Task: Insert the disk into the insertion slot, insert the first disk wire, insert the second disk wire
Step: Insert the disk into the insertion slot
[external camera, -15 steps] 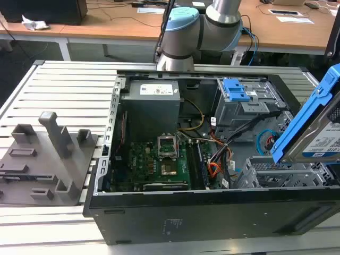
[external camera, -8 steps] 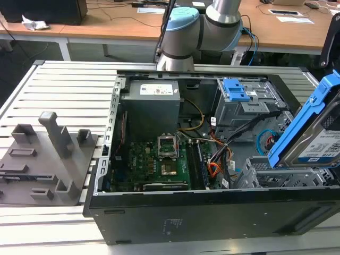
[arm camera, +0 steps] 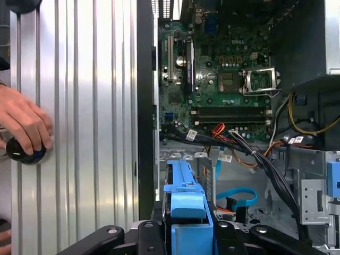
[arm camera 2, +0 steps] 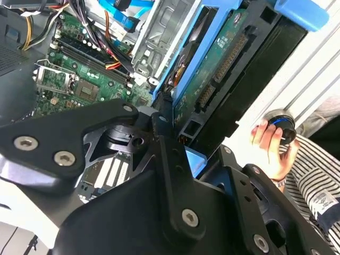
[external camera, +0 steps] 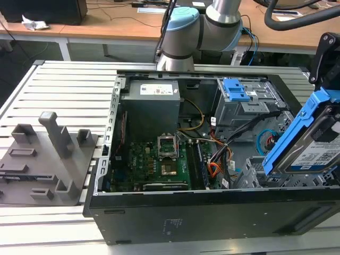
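Disk [external camera: 313, 143] insertion is not yet done, we judge. On the table [external camera: 64, 85] lies the open computer case [external camera: 212, 215], holding the motherboard [external camera: 159, 164]. The insertion slot [external camera: 248, 178] in its corner cage seems empty. We see the disk tilted above it, the gripper [arm camera: 188, 234] fingers closed on its blue carrier. The blue cable [arm camera: 236, 196] lies loose, unplugged.

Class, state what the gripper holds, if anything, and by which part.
The gripper holds the disk, clamped on the upper end of its blue carrier.
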Robot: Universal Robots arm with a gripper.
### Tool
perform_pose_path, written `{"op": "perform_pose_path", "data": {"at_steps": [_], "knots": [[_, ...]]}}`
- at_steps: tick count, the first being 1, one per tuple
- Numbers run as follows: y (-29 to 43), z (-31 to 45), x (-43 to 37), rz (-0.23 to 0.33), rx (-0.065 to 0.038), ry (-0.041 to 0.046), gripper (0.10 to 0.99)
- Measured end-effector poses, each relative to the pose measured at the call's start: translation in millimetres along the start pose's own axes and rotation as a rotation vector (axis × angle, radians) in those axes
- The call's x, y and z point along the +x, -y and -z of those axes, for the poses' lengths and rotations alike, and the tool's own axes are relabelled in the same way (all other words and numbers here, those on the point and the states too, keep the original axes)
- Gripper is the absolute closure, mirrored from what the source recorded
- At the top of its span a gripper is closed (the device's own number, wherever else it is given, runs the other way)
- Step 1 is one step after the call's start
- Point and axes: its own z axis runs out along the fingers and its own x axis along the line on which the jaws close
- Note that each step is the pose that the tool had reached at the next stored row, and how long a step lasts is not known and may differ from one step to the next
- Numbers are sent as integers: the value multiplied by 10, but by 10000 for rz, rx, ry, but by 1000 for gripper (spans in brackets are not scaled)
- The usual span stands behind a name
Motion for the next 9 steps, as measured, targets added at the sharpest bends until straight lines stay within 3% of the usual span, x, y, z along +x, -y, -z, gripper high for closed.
{"op": "perform_pose_path", "data": {"at_steps": [3,7,9], "knots": [[3,-46,-22,0,0,-1,722],[1,-56,-174,0,0,-1,722],[1,-61,-214,1,0,1,722]]}}
